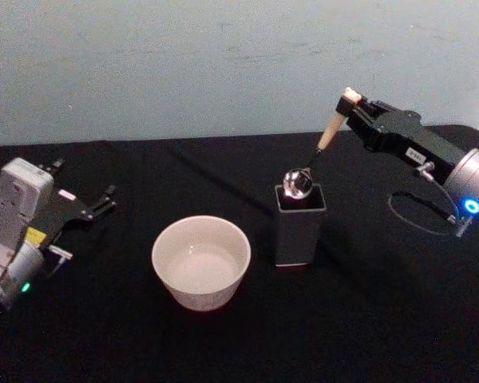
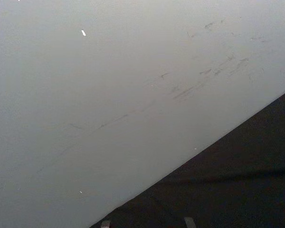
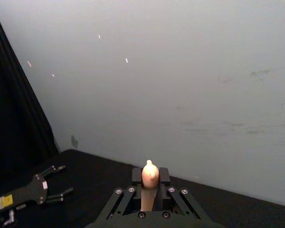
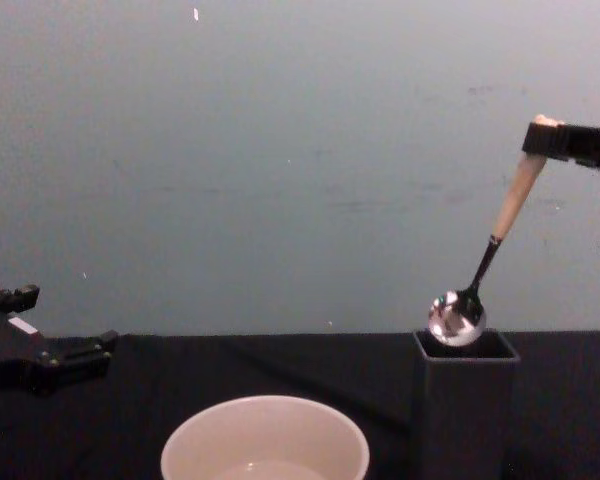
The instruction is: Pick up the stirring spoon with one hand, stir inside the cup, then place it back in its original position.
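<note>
Obscuring stirring spoon [image 1: 328, 132] top: right hand [image 1: 349, 106]

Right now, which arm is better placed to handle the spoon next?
Right. The right gripper holds the stirring spoon by its handle over the holder; the left gripper lies open, empty, left of the cup.

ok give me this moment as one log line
right gripper: fingers closed on spoon handle | spoon tilted, bowl at holder mouth | cup: left of holder | left gripper: open, parked left
</note>
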